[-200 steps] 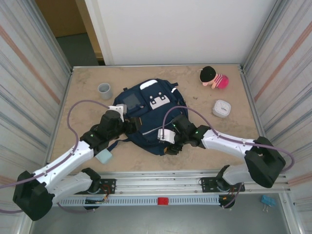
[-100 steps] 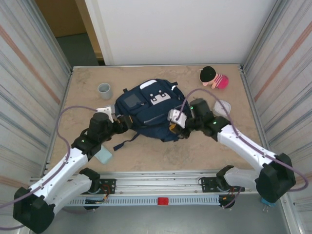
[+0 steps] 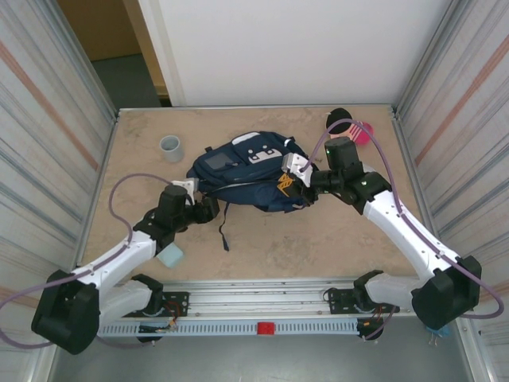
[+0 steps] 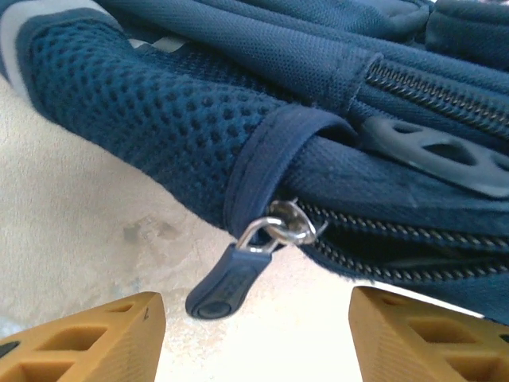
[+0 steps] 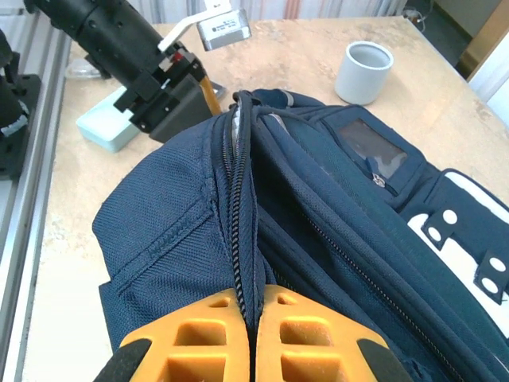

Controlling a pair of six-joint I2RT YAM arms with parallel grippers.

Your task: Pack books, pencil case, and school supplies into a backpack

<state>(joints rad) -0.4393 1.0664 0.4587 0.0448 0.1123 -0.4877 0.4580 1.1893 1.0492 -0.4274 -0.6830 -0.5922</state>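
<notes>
The right gripper (image 5: 254,314) is clamping shut on the raised zipper seam of the backpack (image 3: 238,169), its yellow fingers (image 5: 199,326) pressing together at the bottom of the right wrist view with the fabric caught between them. The backpack is lying bunched in the middle of the table (image 3: 334,239). The right arm is reaching in from the lower right, elbow bent, covering a small part of a pink and black plush toy (image 3: 362,134) at the upper right. The left arm is stretching low from the lower left, and the left gripper (image 3: 208,209) is standing apart just off the backpack's left end, holding nothing. The pencil case (image 3: 170,256) is lying at lower left, half tucked under that arm. A grey cup (image 3: 170,148) is standing at upper left. In the left wrist view a small zipper pull (image 4: 227,280) is dangling ahead of the spread fingers, which the bottom edge is cutting off.
</notes>
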